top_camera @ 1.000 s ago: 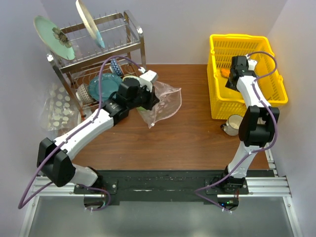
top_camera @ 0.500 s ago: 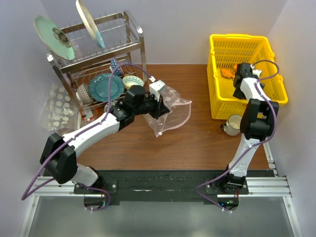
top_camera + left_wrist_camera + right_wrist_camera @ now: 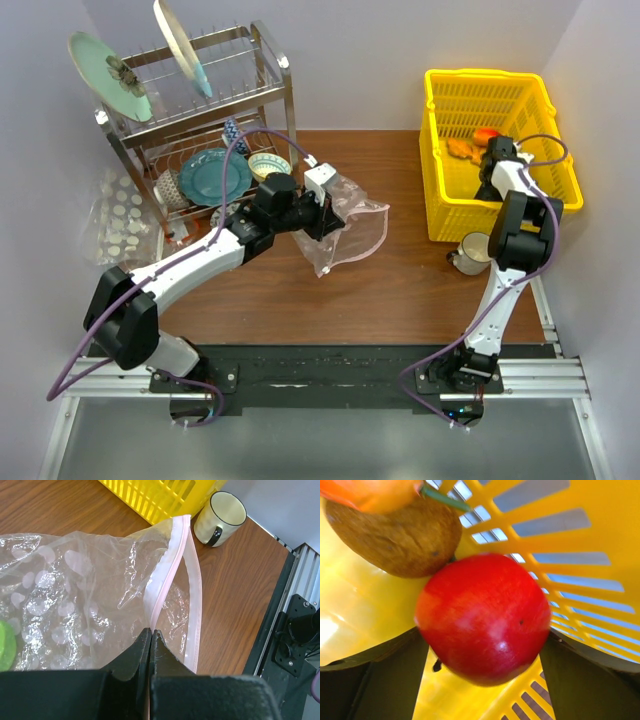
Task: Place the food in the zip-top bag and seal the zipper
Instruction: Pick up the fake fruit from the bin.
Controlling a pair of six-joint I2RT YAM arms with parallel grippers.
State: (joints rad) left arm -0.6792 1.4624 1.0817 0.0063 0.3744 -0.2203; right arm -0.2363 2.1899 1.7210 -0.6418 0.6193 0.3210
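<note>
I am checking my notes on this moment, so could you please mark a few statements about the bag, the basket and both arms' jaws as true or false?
1. The left jaws are shut on the zip-top bag at its zipper. True.
2. The right jaws are shut on a banana. False: they stand open on either side of a red apple in the yellow basket.
3. The mug stands inside the basket. False: it stands on the table, outside the basket.
4. A brown piece of food lies beside the apple. True.
</note>
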